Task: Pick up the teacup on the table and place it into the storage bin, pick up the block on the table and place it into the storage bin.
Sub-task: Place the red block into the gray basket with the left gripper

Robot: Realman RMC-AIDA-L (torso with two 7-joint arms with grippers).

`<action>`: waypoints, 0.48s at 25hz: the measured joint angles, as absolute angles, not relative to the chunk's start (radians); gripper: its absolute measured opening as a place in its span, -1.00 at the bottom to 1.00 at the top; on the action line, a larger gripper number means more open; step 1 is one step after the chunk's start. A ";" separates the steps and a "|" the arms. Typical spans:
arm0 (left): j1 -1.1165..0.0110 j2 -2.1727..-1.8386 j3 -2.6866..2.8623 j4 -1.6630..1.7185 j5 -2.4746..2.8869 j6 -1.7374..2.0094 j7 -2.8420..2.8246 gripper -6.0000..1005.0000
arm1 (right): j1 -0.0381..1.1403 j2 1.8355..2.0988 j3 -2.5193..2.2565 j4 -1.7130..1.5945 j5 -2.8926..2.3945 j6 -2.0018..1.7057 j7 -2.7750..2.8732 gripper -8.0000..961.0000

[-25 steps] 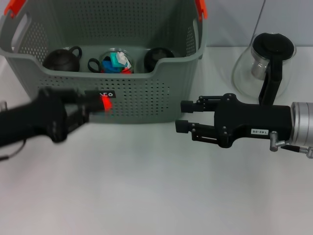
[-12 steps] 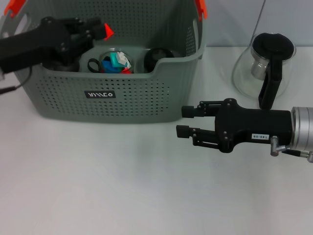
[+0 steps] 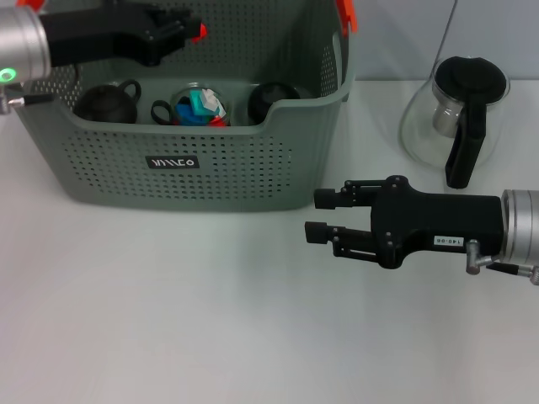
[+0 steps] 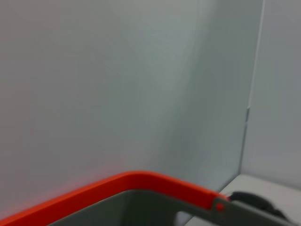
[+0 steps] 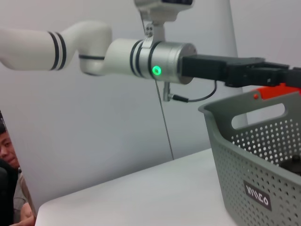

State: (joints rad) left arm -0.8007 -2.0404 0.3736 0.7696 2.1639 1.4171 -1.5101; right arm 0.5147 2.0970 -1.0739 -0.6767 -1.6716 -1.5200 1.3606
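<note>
One red block [image 3: 198, 32], mostly hidden, left gripper [image 3: 181, 27]

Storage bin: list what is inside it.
Inside the storage bin: a dark teapot, a clear cup of colourful pieces, and a dark round item. The front wall hides their lower parts and the near part of the floor. The left end effector hangs above, holding a red block.

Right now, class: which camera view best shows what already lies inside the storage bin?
The head view: it looks down into the storage bin at its contents. The right wrist view shows its outer wall and label; the left wrist view only an orange-edged rim.
</note>
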 joint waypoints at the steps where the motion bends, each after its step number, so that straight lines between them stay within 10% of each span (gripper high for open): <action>1: -0.803 -2.041 0.394 0.770 2.164 1.393 -1.514 -0.62 | 0.515 2.097 -1.074 -0.676 -1.674 -1.520 1.361 0.12; 12: -0.792 -2.090 0.590 0.777 2.172 1.119 -1.567 -0.60 | 0.515 2.097 -1.074 -0.675 -1.676 -1.522 1.359 0.12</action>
